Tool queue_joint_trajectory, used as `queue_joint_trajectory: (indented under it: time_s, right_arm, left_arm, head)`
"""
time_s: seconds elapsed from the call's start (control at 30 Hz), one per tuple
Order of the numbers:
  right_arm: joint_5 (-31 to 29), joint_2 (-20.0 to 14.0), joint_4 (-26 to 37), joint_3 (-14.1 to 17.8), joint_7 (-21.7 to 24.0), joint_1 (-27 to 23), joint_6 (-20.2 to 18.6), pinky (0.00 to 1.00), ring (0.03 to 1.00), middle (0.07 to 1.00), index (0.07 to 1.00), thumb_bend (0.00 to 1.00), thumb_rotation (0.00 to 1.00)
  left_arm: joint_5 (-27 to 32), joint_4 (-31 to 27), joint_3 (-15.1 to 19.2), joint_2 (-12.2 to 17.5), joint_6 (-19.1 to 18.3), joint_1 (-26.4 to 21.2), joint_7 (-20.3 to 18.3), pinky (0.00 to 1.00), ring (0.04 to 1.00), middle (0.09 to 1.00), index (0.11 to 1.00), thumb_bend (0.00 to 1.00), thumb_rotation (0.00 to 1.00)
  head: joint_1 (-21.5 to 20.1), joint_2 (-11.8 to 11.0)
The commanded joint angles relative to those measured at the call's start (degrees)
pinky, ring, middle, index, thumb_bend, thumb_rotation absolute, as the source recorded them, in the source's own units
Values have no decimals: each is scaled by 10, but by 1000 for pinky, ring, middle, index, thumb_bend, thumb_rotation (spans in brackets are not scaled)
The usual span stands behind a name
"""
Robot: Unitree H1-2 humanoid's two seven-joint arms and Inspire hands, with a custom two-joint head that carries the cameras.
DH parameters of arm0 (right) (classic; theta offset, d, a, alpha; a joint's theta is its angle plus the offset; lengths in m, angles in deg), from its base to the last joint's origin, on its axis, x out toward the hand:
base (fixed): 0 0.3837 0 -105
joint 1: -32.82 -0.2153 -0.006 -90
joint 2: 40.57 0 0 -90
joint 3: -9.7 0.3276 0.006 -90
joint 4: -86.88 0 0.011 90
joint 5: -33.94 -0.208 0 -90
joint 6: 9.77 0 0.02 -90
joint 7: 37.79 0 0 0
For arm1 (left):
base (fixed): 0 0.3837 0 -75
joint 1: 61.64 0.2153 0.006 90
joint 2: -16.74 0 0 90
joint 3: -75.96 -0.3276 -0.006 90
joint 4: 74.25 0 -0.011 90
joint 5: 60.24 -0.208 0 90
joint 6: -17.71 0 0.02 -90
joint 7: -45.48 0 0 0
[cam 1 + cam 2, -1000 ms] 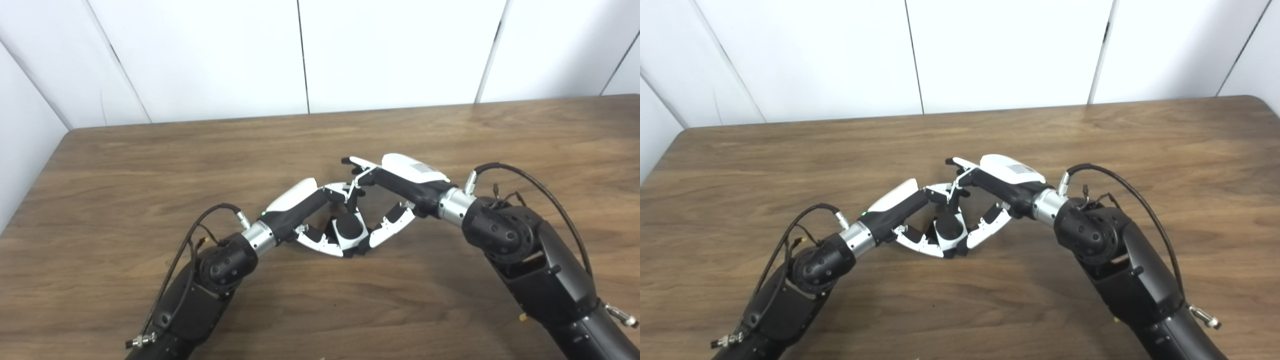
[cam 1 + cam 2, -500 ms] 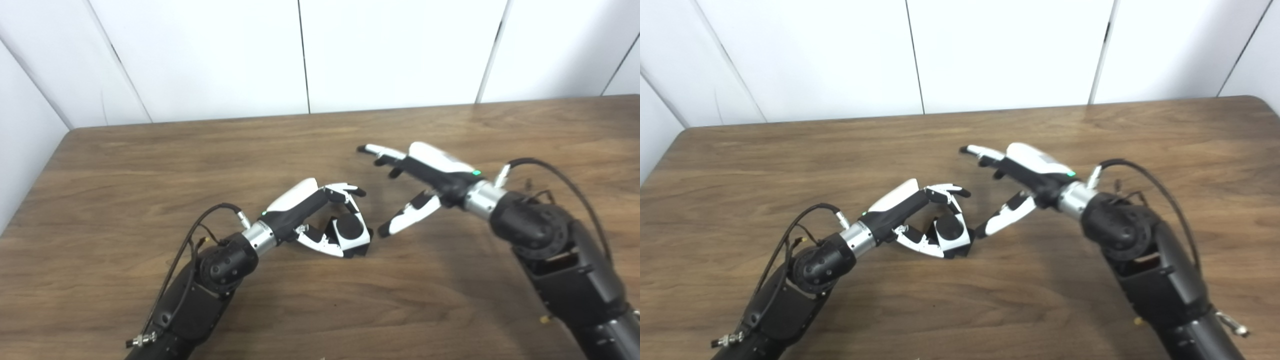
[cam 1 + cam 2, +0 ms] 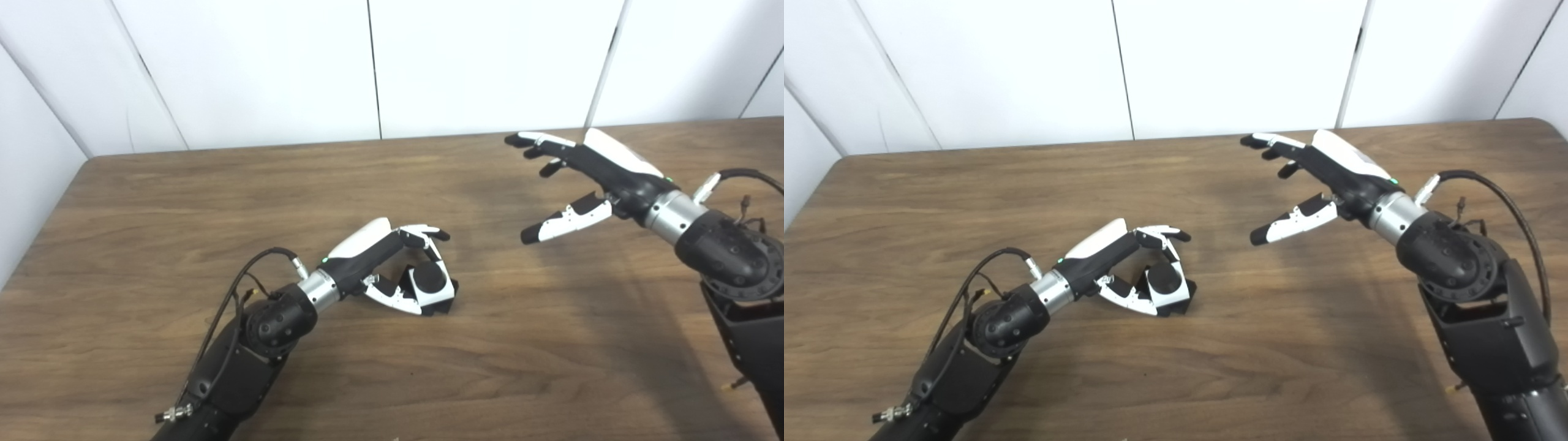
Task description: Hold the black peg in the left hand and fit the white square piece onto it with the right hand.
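Note:
My left hand rests low over the middle of the brown table, shut on the black peg. The white square piece sits around the peg's round black end, which shows through its middle. The peg's base touches the table under the hand. The same hand and white piece show in the right eye view. My right hand is open and empty, raised above the table at the right, well apart from the peg. It also shows in the right eye view.
White wall panels stand behind the table's far edge. A cable loops at the left wrist and another at the right wrist.
My right hand let go of the white piece, opened, and moved up and to the right, away from the left hand. The left hand kept still with the peg and piece.

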Motion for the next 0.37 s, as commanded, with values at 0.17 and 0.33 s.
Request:
queue_joint_trajectory:
  time_s: [0.17,0.33]
  right_arm:
    - [-8,24,31,17,-46,11,-9,720,872,934,926,988,348]
    - [18,69,29,16,-111,51,10,730,863,907,930,897,333]
  left_arm:
    - [-13,32,-10,15,-16,13,-30,820,913,865,491,518,83]
    - [-40,34,-4,13,-17,20,4,787,886,863,492,518,82]
  head:
    - [-8,-4]
    - [-12,-7]
